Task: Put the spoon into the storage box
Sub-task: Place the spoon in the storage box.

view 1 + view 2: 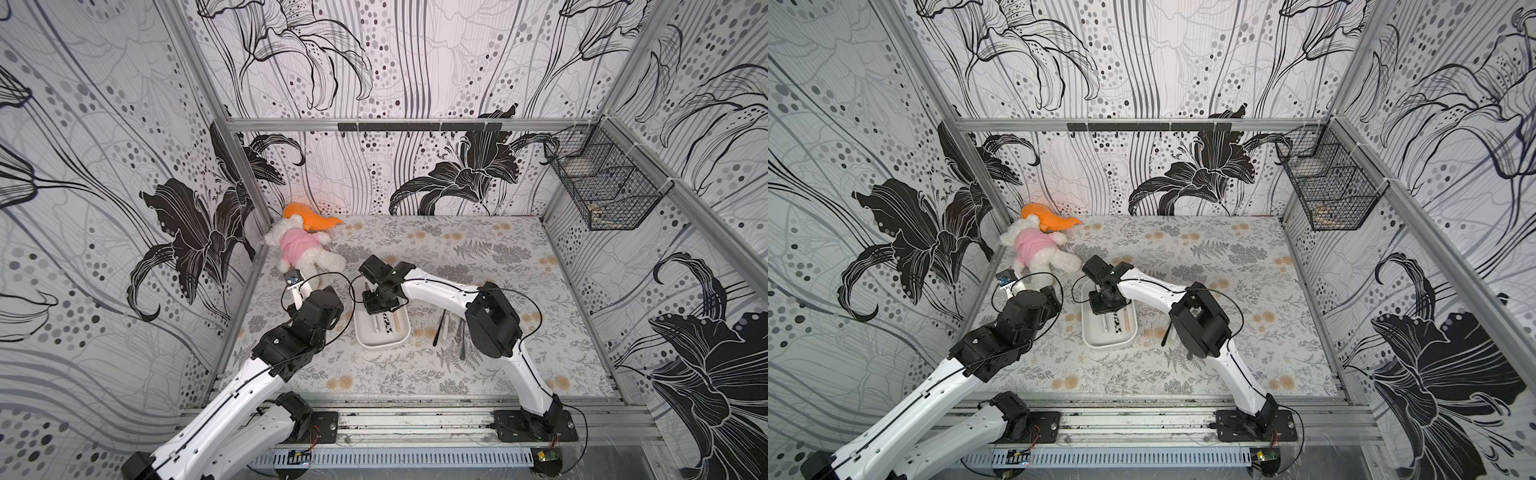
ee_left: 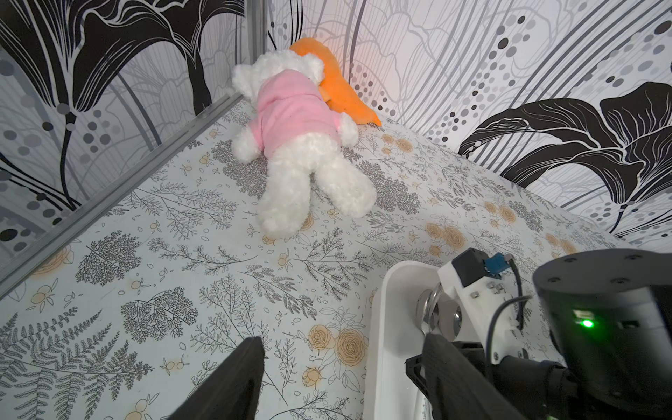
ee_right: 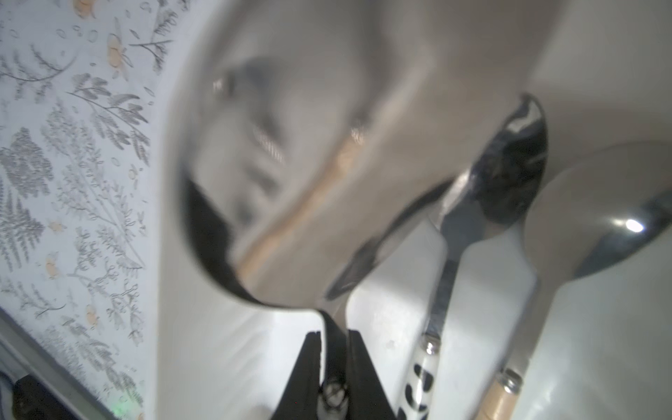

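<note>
Right now my right gripper [image 3: 334,338] is clenched on the thin neck of the spoon [image 3: 287,171], whose bowl fills the right wrist view, close and blurred. The spoon sits inside the rim of the storage box [image 1: 380,344], along the side nearest my left arm. I cannot tell whether it touches the floor of the box. Beside it in the box lie two more spoons, one with a black-and-white patterned handle [image 3: 418,378] and one with a wooden handle [image 3: 496,398].

My left gripper [image 2: 345,385] is released, its fingers wide apart high above the floral table cover [image 2: 182,291], to the left of the box and holding nothing. A few loose utensils [image 1: 439,328] lie on the table between the box and my right arm. A white plush bear [image 1: 299,249] in a pink top lies in the far corner on my left, against an orange plush [image 1: 309,218]. A black wire basket [image 1: 602,187] hangs on the wall to my right.
</note>
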You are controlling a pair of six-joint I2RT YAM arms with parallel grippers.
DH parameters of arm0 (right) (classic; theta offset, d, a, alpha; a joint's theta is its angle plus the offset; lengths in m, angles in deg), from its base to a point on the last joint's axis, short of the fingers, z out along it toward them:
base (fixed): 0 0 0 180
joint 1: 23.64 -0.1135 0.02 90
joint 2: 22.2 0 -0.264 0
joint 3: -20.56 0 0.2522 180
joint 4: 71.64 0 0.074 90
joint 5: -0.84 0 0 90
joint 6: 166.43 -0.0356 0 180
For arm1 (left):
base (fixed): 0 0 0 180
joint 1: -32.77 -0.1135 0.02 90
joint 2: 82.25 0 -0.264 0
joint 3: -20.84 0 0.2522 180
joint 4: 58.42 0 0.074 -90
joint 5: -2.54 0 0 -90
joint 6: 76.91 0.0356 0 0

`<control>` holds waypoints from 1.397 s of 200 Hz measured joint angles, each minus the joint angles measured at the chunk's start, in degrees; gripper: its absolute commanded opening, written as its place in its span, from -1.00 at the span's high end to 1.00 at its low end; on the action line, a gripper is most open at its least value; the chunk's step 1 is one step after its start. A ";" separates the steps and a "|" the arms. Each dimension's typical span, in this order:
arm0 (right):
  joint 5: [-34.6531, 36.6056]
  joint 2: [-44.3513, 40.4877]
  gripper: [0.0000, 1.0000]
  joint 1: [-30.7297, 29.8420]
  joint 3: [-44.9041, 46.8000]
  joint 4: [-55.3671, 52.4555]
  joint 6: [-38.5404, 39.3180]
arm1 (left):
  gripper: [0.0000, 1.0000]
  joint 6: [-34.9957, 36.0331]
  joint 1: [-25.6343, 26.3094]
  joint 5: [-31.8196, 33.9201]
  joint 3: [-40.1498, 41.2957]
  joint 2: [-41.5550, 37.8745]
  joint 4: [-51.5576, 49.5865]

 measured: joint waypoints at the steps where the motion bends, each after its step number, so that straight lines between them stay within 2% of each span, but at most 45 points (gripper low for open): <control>1: 0.04 0.07 0.94 -0.02 -0.02 -0.02 0.00 | -0.49 0.00 0.00 0.00 0.02 0.02 0.00; 120: 1.99 3.63 0.69 -0.31 -4.17 -2.78 -0.04 | -0.48 0.09 0.04 -0.31 0.02 0.57 -0.02; 279: 3.30 4.57 0.56 -0.31 -5.16 -2.38 -0.04 | -0.48 0.07 0.04 -0.96 0.02 1.36 -0.02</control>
